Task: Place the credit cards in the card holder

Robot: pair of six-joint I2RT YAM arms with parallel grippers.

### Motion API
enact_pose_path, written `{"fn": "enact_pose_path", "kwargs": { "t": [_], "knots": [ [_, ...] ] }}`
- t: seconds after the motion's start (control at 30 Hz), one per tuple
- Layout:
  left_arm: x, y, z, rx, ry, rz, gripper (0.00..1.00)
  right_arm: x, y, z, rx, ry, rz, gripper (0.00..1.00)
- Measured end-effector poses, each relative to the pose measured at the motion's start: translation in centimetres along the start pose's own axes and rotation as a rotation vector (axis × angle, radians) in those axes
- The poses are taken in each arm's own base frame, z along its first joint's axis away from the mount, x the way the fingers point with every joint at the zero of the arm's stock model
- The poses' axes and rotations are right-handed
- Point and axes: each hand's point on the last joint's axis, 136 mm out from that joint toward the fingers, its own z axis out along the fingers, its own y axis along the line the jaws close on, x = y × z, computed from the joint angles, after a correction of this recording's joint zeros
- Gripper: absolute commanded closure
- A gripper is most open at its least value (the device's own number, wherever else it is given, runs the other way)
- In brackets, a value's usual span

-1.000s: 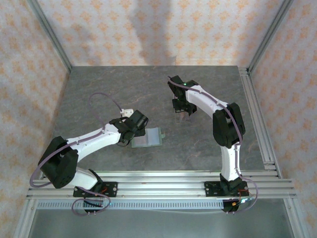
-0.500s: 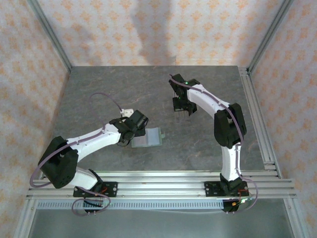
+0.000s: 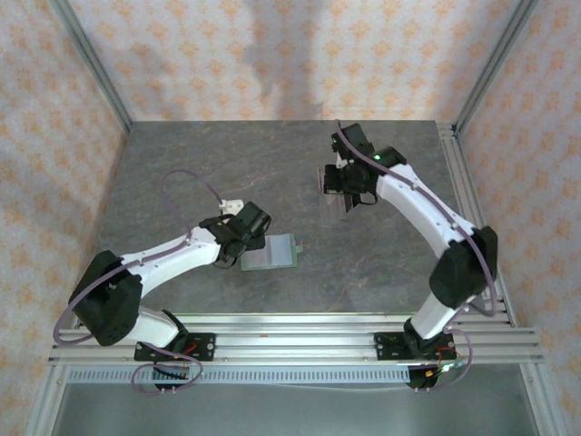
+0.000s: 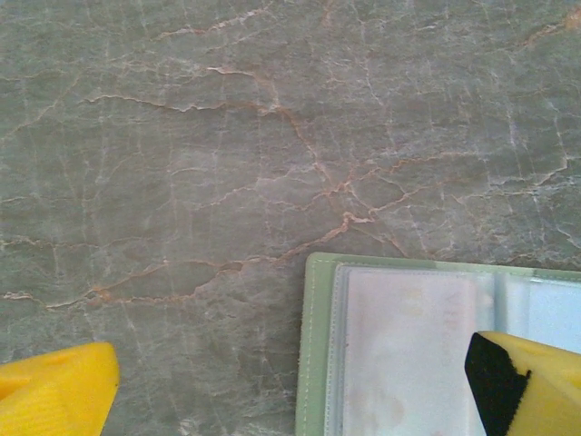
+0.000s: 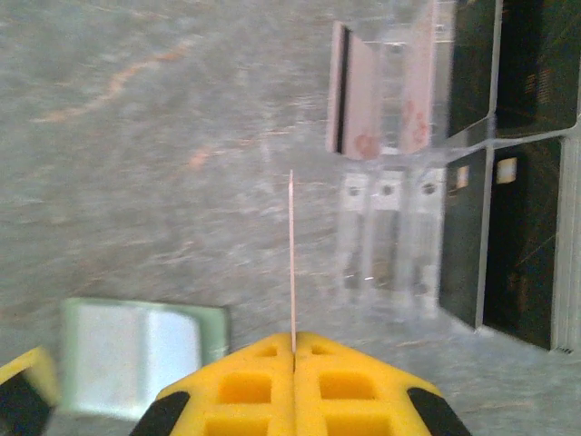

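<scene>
The card holder point(image 3: 277, 252) lies open on the table, sage green with pale clear pockets point(image 4: 427, 354). My left gripper point(image 3: 245, 238) hovers over its left edge, open, one yellow finger point(image 4: 54, 395) over bare table and the other point(image 4: 536, 386) over the pockets. My right gripper point(image 5: 293, 350) is shut on one of the credit cards point(image 5: 291, 259), a thin pale mauve card seen edge-on and standing straight out from the pads. More mauve cards point(image 5: 349, 91) stand in a clear stand point(image 5: 390, 182) ahead of it. The card holder point(image 5: 136, 368) shows blurred at lower left.
The clear stand point(image 3: 336, 207) sits mid-table under the right gripper point(image 3: 345, 189). Black flat panels point(image 5: 531, 182) lie to its right in the right wrist view. Aluminium rails point(image 3: 472, 218) run along the table's right side and near edge.
My right gripper has shut on a card and risen from the stand; its arm has swung out to the right. The left arm and the card holder have not moved.
</scene>
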Motion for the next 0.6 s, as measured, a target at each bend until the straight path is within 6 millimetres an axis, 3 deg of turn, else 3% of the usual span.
{"fn": "enact_pose_path", "kwargs": {
  "t": [0.13,0.43,0.6],
  "knots": [
    [0.1,0.9,-0.1,-0.01,0.0,-0.01,0.0,2.0,1.8,-0.2,-0.172,-0.014,0.07,1.0],
    [1.3,2.1,0.0,-0.029,0.017,0.018,0.0,9.0,4.0,4.6,-0.436,0.044,0.249,1.0],
    [2.7,2.8,0.7,-0.046,0.047,0.041,0.0,12.2,6.4,5.9,-0.536,0.04,0.258,1.0]
  ]
}}
